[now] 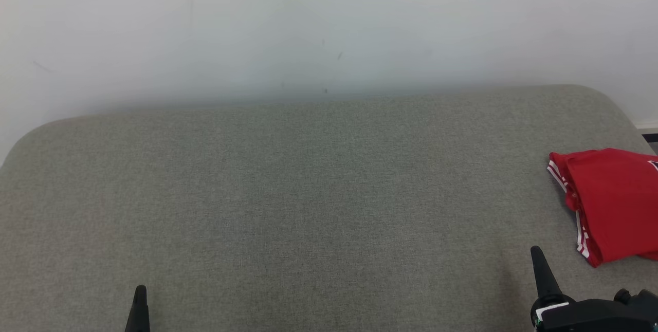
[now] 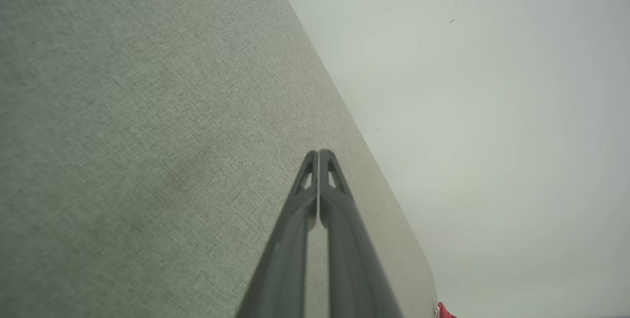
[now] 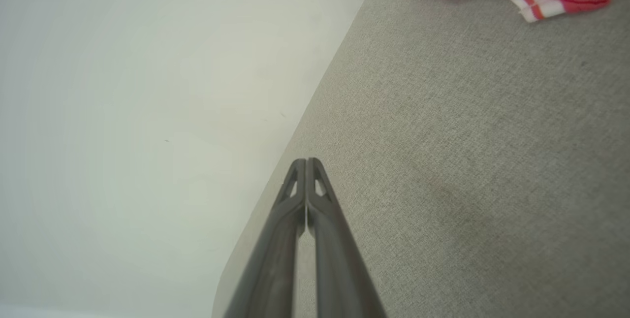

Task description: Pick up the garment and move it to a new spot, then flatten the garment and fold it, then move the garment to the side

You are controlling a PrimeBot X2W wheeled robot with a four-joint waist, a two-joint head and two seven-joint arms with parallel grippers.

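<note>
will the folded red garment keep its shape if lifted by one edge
Probably not: the red garment lies in soft, loose layers, so a one-edge lift would likely unfold it. It looks thin and light. Pushed, it may bunch rather than slide on the woven grey surface.

In the lower left of the head view, the left claw [image 1: 140, 298] shows as one slim black spike tapering to a blunt point. In the lower right, the right claw [image 1: 537, 259] is a similar black spike. It broadens at its foot into a rounded black housing [image 1: 591, 316], which carries a small white patch [image 1: 552, 312] and, further right, a black knob [image 1: 623, 296]. From the bottom middle of each wrist view rise two long, matt dark-grey fingers [image 2: 288, 254]. They are smooth and narrow upward, each pierced near the tip by a small triangular opening. A thin pale line runs between them.
</note>
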